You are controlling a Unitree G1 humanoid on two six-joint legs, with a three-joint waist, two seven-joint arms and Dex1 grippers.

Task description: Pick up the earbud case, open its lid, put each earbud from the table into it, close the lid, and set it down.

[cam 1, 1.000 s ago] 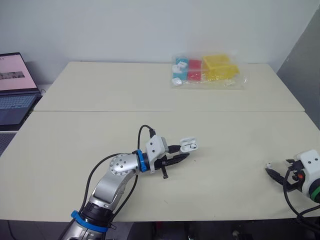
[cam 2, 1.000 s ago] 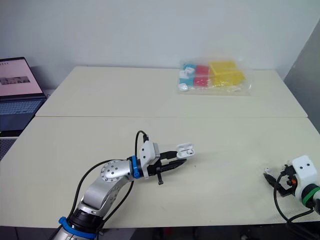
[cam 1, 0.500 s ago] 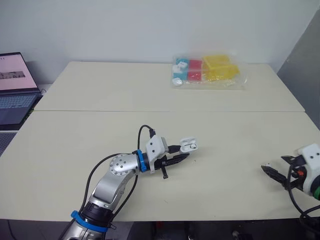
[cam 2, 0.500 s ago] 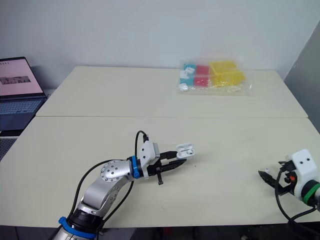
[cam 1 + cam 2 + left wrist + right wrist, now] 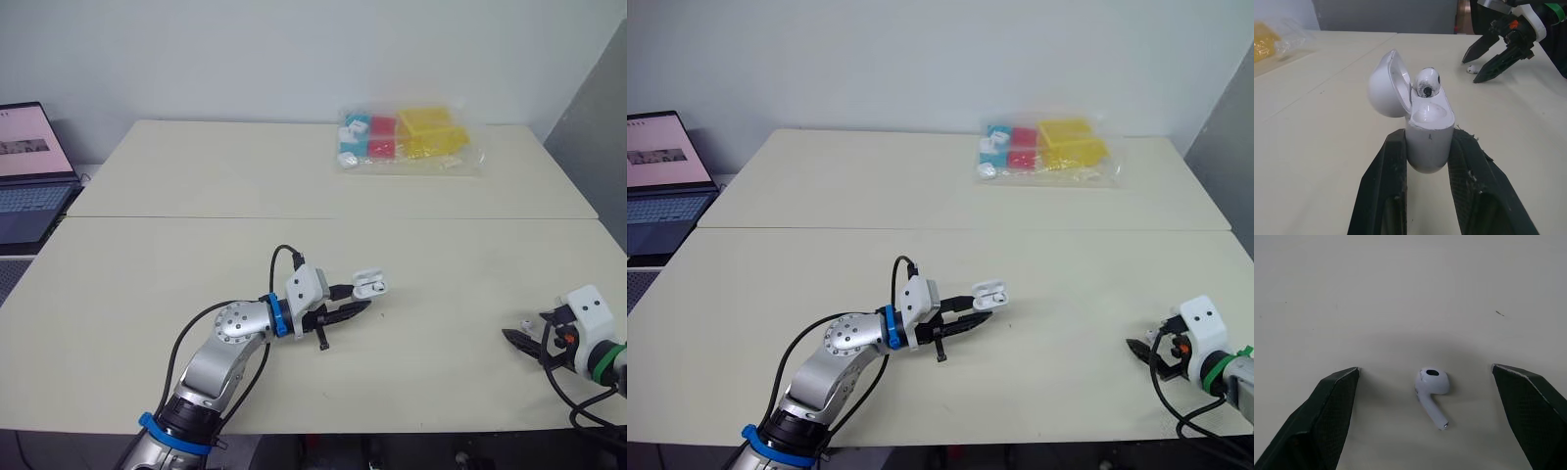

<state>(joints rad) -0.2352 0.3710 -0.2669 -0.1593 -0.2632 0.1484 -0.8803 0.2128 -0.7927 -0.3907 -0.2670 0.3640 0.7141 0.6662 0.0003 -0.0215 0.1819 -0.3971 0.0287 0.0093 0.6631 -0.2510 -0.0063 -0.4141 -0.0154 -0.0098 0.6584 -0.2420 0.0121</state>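
Earbud case [image 5: 1429, 132] stands upright between the 2 fingers of the left gripper [image 5: 359, 298], which are closed on its lower body, over the near middle of the table [image 5: 196, 255]. Its lid [image 5: 1385, 90] is tilted back and 1 earbud [image 5: 1427, 83] sits inside. Near the right edge, the right gripper [image 5: 516, 331] has its jaws spread wide, holding nothing. The loose earbud [image 5: 1432, 389] lies on the table between them, touching neither. Far back are a clear bag of coloured boxes [image 5: 407, 139] and, at left, a laptop [image 5: 29, 176].

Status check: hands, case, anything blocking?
Left hand shut on earbud case, lid open, one earbud seated. Right hand open, straddling second earbud on table, not touching. Nothing in the way.
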